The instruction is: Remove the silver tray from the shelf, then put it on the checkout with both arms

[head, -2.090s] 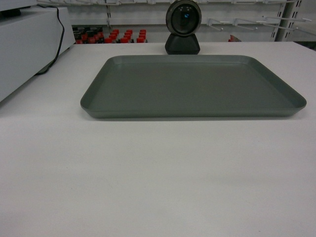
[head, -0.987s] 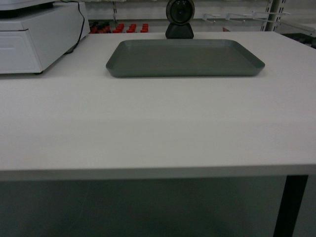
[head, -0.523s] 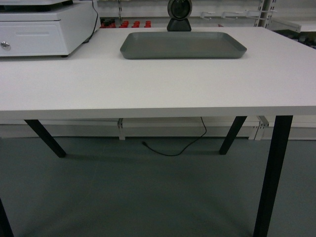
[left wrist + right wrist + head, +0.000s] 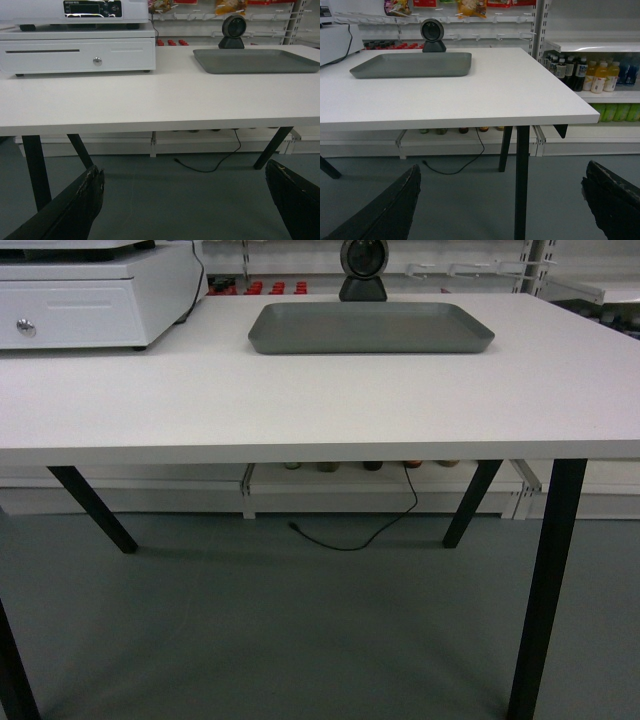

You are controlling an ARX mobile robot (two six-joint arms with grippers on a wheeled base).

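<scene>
Camera backed off, both end effectors apparently open, empty

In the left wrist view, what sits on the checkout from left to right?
Cash drawer with its display unit on top → scanner at the back → silver tray, lying flat on the checkout. The scanner stands just behind the tray's left part.

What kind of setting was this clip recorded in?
Most likely a small shop or a mock-up of one: a checkout bearing a cash drawer and round scanner, with bottled drinks shelved alongside and hanging snack packs behind.
</scene>
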